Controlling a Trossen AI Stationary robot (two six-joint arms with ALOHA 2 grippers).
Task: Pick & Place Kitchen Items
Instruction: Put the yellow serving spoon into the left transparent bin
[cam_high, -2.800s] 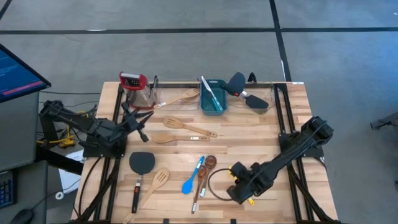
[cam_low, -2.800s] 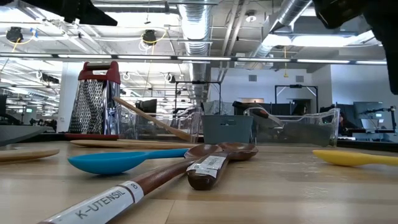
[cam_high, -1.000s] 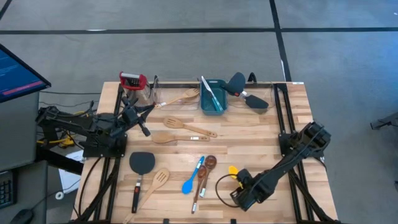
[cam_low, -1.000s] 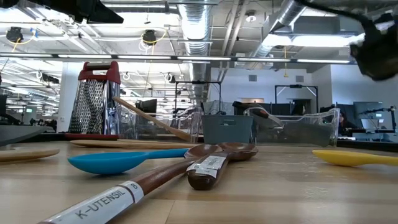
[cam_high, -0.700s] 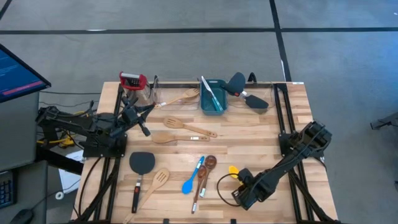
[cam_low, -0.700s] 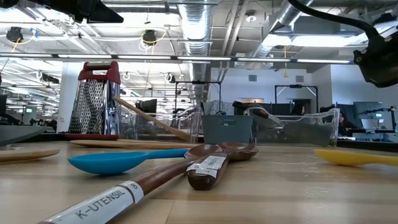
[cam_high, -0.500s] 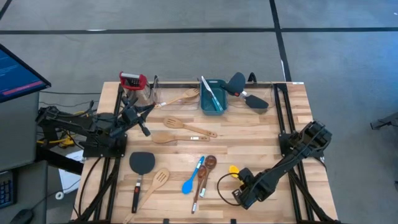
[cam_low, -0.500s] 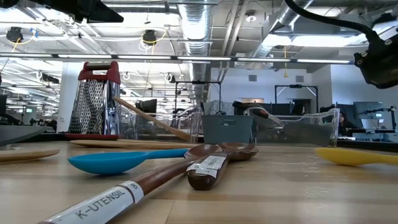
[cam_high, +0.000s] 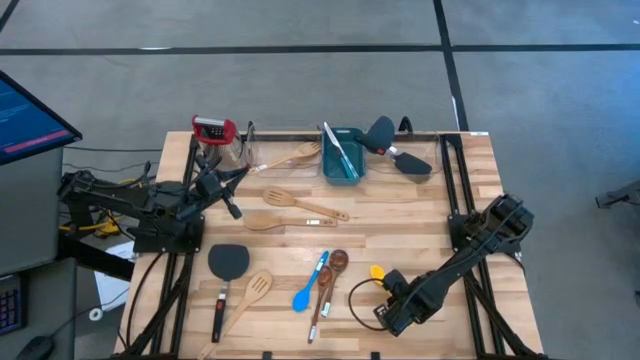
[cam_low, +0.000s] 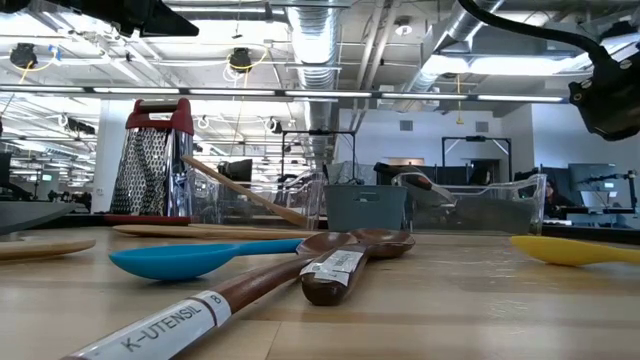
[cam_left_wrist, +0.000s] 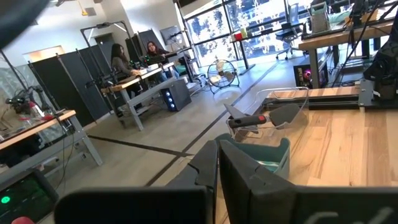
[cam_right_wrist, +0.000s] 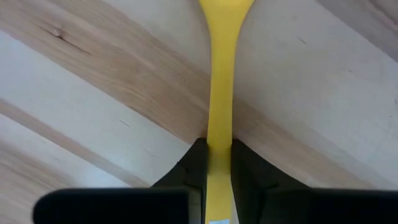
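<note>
Picking up the yellow spoon (cam_right_wrist: 221, 74) is the step we think we are on. Our right claw (cam_right_wrist: 214, 163) sits low at the near right part of the desk (cam_high: 420, 210), and its two fingers (cam_right_wrist: 198, 163) pinch the thin yellow handle from both sides. The spoon's round end (cam_high: 375, 271) peeks out just past the claw, and in the low view it looks a little off the wood, though we cannot be sure. Next we guess the spoon must go up and over to a bin at the far edge, so the pinch has to stay tight on that slim, smooth handle or it may slip and tip.

Our left claw (cam_high: 232, 207) waits by the left side of the desk, squeezed tight on nothing.

Big things first: the clear bins (cam_high: 425, 160) stand at the far edge, with the teal tub (cam_high: 341, 152) between them and a grater (cam_high: 214, 133) at the far left. A black spatula (cam_high: 226, 268) lies near the left front. Two pale wooden spoons (cam_high: 290, 198) lie in the middle, and a slotted wooden spatula (cam_high: 250, 294) lies near the front. Just beside the yellow spoon lie the brown wooden spoons (cam_high: 332, 275) and a blue spoon (cam_high: 306, 291). They are close, so we should lift straight up before we move across. A black cable (cam_high: 352, 296) loops by the claw too, and it could drag on the spoon.
</note>
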